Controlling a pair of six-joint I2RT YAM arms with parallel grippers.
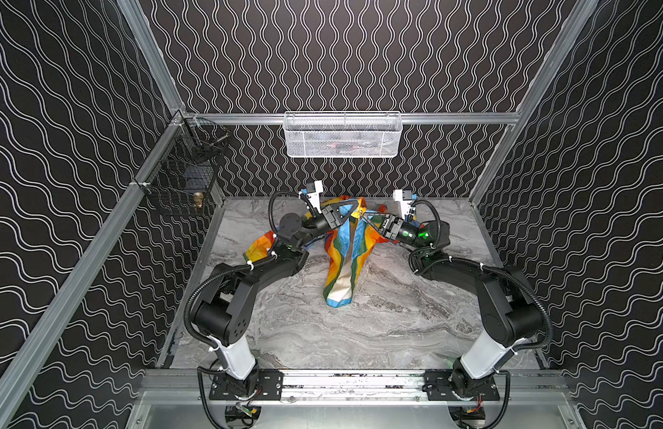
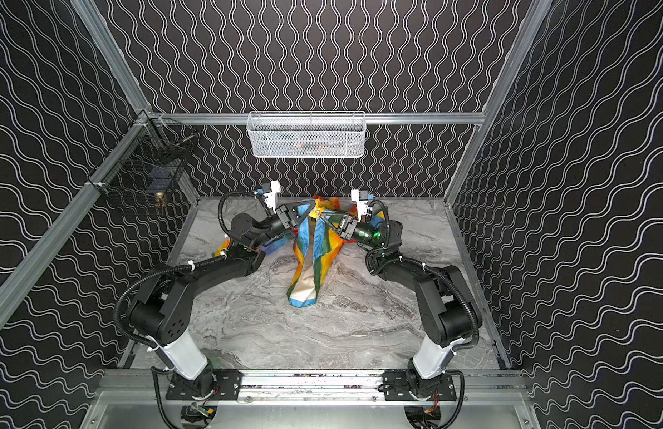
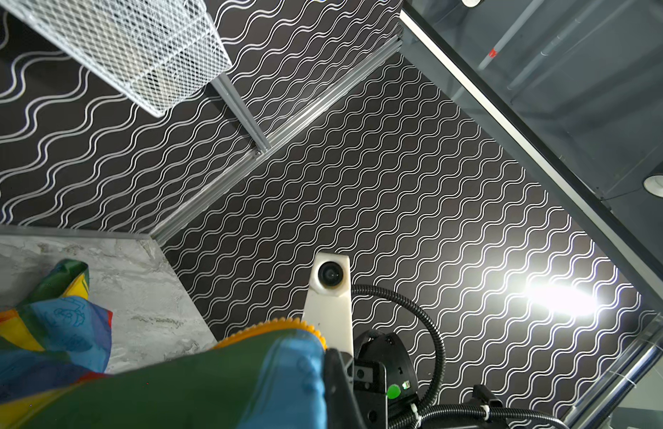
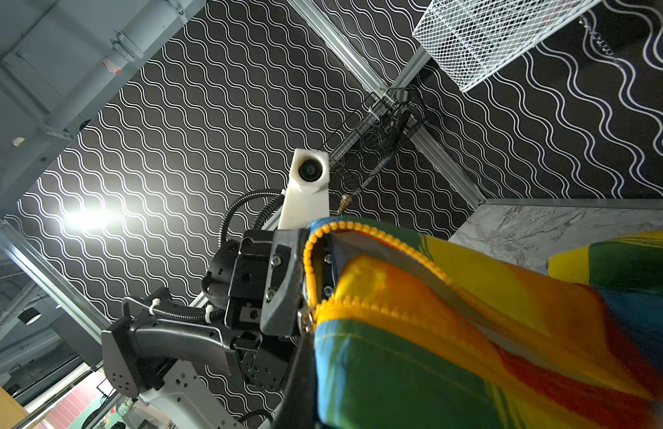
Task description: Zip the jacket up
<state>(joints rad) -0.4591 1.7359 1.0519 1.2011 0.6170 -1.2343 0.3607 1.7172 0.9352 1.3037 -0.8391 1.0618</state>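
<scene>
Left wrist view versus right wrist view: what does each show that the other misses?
Only the left wrist view: the right arm's wrist camera and its green light. Only the right wrist view: the left arm's wrist camera, the black wire basket, and two rows of orange zipper teeth meeting. Both: the jacket close to the lens, the white mesh basket and the marble table.

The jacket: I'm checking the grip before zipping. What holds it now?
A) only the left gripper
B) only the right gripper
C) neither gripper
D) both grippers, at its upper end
D: in both top views the left gripper and the right gripper are shut on the upper end of the jacket, whose lower end lies on the table.
</scene>
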